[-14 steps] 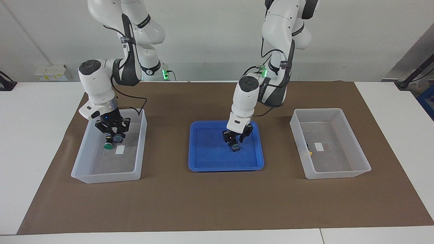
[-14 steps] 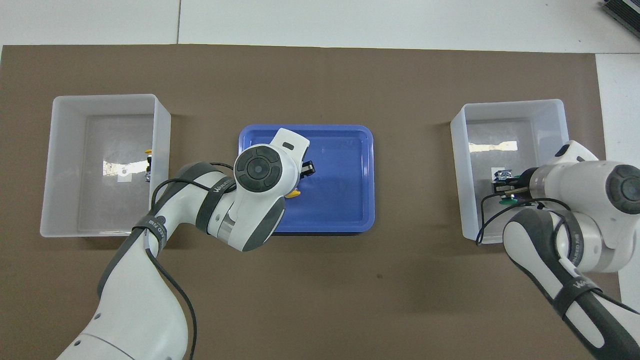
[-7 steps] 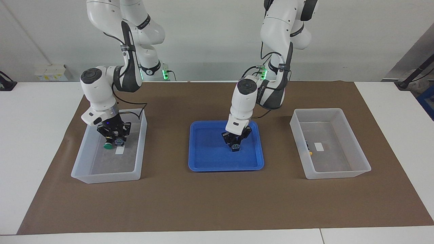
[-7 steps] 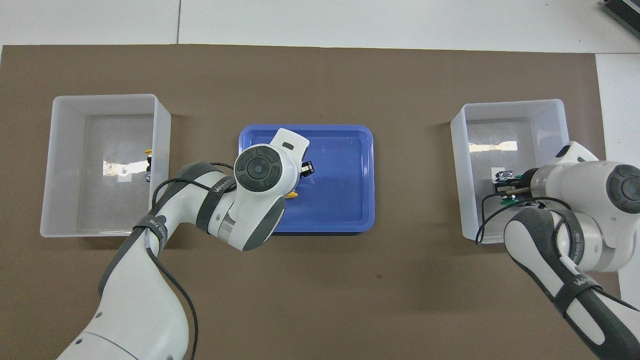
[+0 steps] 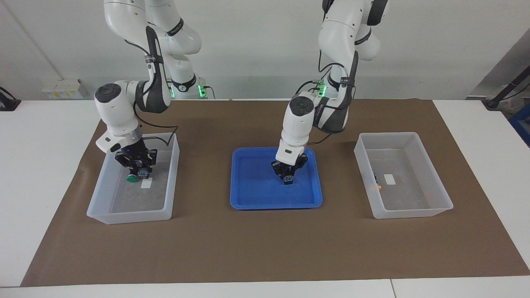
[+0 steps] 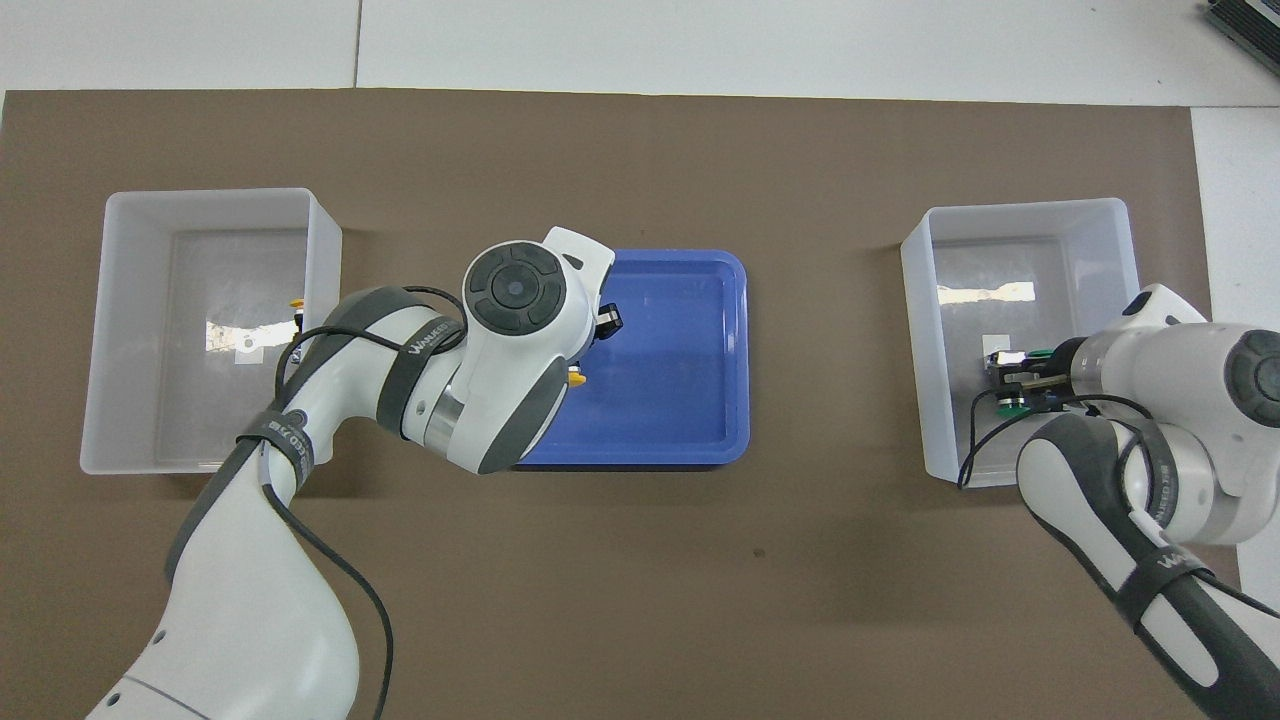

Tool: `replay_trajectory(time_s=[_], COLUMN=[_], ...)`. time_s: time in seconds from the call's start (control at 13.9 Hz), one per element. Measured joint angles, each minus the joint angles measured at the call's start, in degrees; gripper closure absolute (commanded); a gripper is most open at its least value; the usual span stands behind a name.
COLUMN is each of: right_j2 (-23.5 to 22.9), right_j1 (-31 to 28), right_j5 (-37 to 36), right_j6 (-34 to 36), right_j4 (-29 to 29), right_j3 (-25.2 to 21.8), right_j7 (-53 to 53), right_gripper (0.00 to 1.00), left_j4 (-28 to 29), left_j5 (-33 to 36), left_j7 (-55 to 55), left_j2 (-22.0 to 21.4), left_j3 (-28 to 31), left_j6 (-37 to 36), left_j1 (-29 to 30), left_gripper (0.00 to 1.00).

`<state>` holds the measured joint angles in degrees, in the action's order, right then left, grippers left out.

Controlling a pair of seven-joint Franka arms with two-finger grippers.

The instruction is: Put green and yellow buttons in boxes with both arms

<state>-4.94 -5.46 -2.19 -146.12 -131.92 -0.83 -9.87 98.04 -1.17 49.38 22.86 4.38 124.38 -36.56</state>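
My left gripper (image 5: 288, 175) is shut on a yellow button (image 5: 288, 179), just above the blue tray (image 5: 256, 194). From overhead the arm's wrist hides the gripper and only a black fingertip and the yellow cap (image 6: 577, 375) peek out. My right gripper (image 5: 142, 169) is low inside the clear box (image 5: 98, 194) at the right arm's end, with a green button's black body (image 5: 144, 172) at its tip. A second green button (image 5: 132, 178) lies on that box's floor beside it. Another yellow button (image 5: 377, 182) lies in the clear box (image 5: 437, 186) at the left arm's end.
Each box has a small white label (image 5: 146, 183) on its floor. The tray (image 6: 690, 400) sits midway between the two boxes on a brown mat (image 5: 265, 248). A cable loops from the right wrist over the box rim (image 6: 925, 400).
The left gripper has closed on the yellow button in the tray. The right gripper has opened a little in its box with the green button. The lying green button has not moved.
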Motion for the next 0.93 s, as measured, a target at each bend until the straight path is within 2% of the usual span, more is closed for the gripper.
replay_trajectory(time_s=[0.14, 0.22, 0.36, 0.72, 0.93], right_j2=[0.0, 0.0, 0.3, 3.2, 3.8], right_j1=[0.0, 0.0, 0.0, 0.2, 1.0], right_j5=[0.0, 0.0, 0.0, 0.2, 0.2], right_j6=[0.0, 0.1, 1.8, 10.7, 18.9], right_j4=[0.0, 0.2, 1.5, 8.4, 15.7], right_j3=[0.0, 0.0, 0.0, 0.3, 0.5], right_j7=[0.0, 0.0, 0.0, 3.5, 5.0], right_gripper=[0.28, 0.13, 0.0, 0.0, 0.0], left_j4=[-2.7, -3.2, -3.4, -6.2, -6.9], left_j5=[0.0, 0.0, 0.0, -1.9, -2.4], left_j7=[-0.1, -0.3, -1.2, -7.1, -13.6], left_j2=[-1.3, -2.4, -4.7, -7.1, -8.2], left_j3=[0.3, 0.3, 0.2, 0.0, 0.1], left_j6=[-3.8, -5.3, -8.1, -16.0, -19.7], left_j1=[2.2, 3.3, 5.4, 9.7, 12.7], left_gripper=[1.0, 1.0, 1.0, 1.0, 1.0])
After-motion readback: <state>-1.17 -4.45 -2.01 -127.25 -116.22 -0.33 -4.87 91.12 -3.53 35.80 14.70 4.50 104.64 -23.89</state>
